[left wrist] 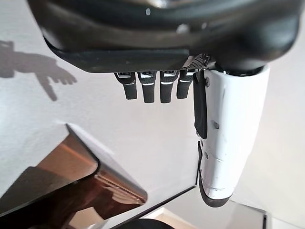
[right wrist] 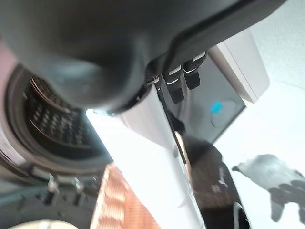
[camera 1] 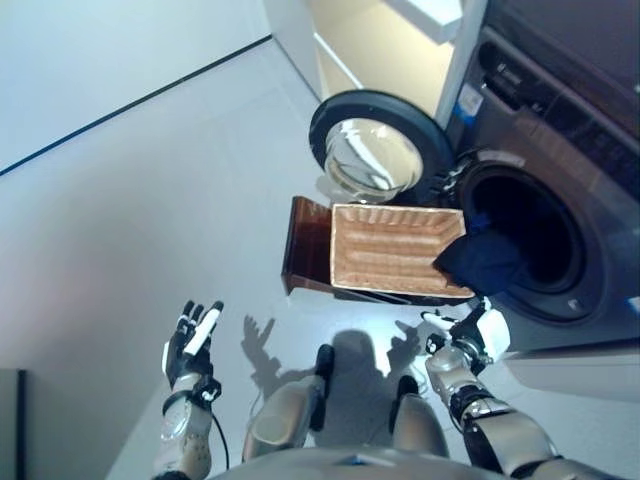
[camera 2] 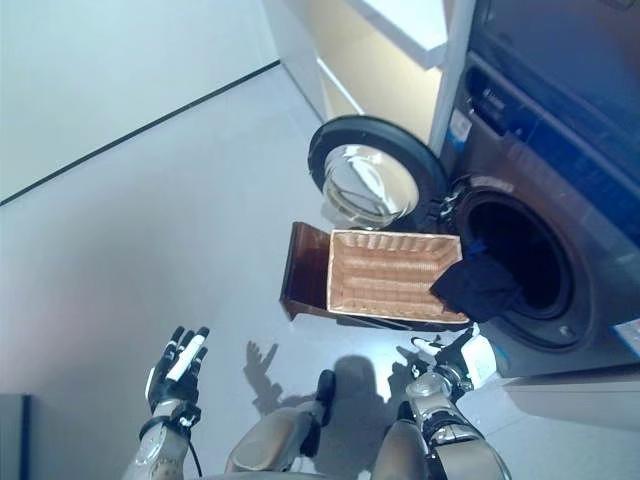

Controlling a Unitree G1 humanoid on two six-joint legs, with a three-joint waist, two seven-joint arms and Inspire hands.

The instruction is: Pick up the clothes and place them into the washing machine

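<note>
Draping from the wicker basket [camera 1: 395, 250] into the washing machine [camera 1: 560, 200] mouth, the dark garment [camera 1: 482, 260] sits half-delivered, while left hand [camera 1: 190, 345] and right hand [camera 1: 470, 335] hover straight-fingered, empty, well above the floor.

You've got dark clothes [camera 1: 484, 262] bunched up, draped over the wicker basket's [camera 1: 395, 250] corner & hanging at the mouth of the washing machine [camera 1: 545, 215], door [camera 1: 375, 150] swung open.

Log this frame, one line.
left robot hand: open, empty | right robot hand: open, empty | dark garment: draped over drum opening | basket: empty
</note>
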